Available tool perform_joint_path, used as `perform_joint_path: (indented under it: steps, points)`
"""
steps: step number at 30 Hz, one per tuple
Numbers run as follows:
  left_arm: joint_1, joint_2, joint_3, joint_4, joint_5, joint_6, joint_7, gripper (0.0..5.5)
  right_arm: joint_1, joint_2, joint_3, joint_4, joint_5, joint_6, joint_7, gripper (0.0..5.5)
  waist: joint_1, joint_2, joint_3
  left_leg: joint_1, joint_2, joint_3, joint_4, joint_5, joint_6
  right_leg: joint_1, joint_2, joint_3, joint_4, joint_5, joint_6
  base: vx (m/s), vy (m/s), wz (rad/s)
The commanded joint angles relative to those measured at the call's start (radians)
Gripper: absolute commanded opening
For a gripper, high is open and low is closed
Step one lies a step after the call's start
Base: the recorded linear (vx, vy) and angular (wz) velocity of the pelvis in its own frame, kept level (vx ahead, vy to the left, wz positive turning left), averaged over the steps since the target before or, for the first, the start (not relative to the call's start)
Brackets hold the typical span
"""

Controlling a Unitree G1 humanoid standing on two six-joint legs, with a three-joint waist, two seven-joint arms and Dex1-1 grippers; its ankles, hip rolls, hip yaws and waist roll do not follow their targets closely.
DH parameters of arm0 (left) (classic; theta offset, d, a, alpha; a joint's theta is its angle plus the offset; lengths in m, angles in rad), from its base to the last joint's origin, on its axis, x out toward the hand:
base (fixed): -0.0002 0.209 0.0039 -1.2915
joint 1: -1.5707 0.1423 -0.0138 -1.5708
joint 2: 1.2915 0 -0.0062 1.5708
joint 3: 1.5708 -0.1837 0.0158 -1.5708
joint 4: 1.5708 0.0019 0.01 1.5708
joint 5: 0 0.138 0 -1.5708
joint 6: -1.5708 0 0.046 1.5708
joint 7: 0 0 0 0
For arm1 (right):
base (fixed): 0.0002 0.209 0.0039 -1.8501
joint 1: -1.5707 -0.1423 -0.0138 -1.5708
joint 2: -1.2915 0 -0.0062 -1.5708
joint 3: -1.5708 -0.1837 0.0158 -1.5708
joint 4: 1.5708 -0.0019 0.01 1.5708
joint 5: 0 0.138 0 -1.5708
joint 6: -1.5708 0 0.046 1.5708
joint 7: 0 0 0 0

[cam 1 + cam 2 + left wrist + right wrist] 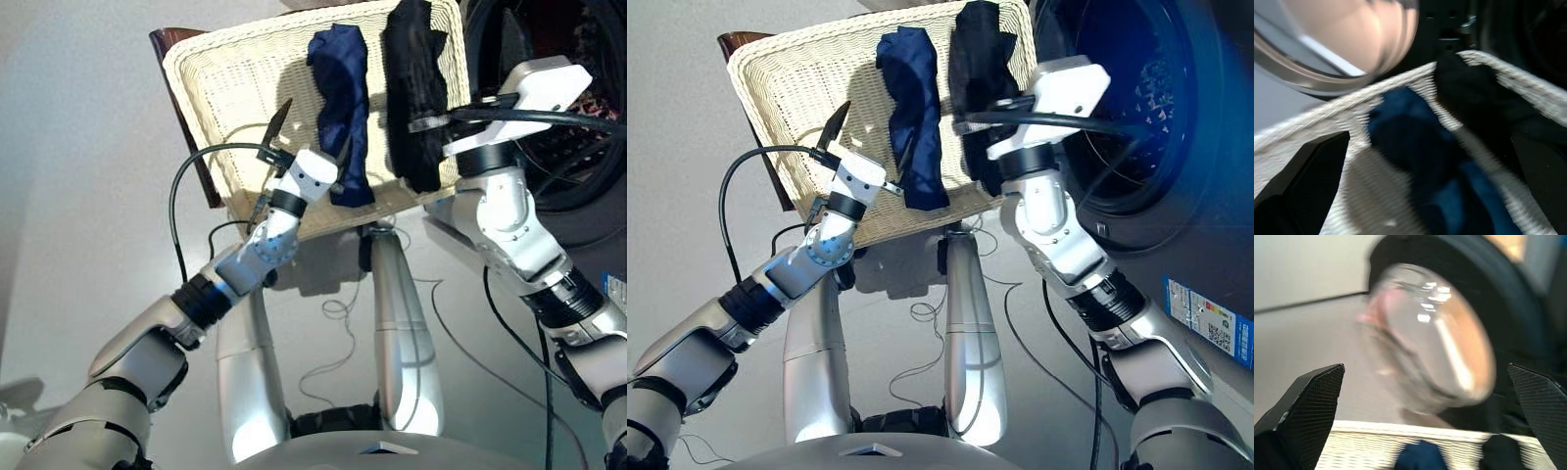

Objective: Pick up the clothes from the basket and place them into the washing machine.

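Both wrist views show the glass door (1435, 338); basket (1366, 443) beneath.

Bright, even light falls from above on the head views; the left arm (245, 259) throws a soft shadow across the cream basket (225, 88) and onto the pale floor (88, 176). Straight edges bow near the frame borders. Both wrist views are smeared by motion blur, and the glass porthole door (1435, 342) carries warm orange glare.
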Motion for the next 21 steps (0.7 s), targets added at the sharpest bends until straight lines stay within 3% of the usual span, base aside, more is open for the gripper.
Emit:
perform_joint_path:
  steps: [1,10,15,21]
  points:
    - [-0.016,-0.123,-0.014,0.101,-0.213,-0.067,-0.013,5.5,-0.109,0.12,0.068,-0.052,-0.045,-0.008,0.021,5.5,0.001,-0.038,-0.012,0.055,0.022,-0.036,-0.022,-0.034,-0.056,0.008,-0.016,-0.004,-0.043,-0.003,0.022,0.0,0.0,0.0]
    - [-0.054,-0.247,0.023,0.313,-0.409,-0.052,-0.023,5.5,-0.2,0.321,0.18,0.055,-0.026,0.023,0.033,5.5,-0.001,-0.056,-0.012,0.025,0.045,-0.051,-0.008,-0.025,-0.076,-0.025,-0.004,-0.027,-0.014,-0.016,0.011,0.003,-0.04,-0.025]
    - [-0.078,-0.301,0.067,0.371,-0.512,-0.06,0.007,5.5,-0.209,0.357,0.199,0.047,-0.026,0.034,0.022,5.5,-0.005,-0.06,-0.012,0.004,0.052,-0.055,-0.006,-0.021,-0.083,-0.047,-0.001,-0.033,0.0,-0.022,0.008,0.007,-0.033,-0.011]
    - [-0.121,-0.333,0.109,0.457,-0.546,-0.044,0.032,5.5,-0.217,0.395,0.209,0.047,-0.023,0.03,0.004,5.5,-0.016,-0.061,-0.012,-0.015,0.061,-0.051,-0.003,-0.021,-0.093,-0.08,0.006,-0.033,0.013,-0.024,0.006,0.0,0.0,0.0]
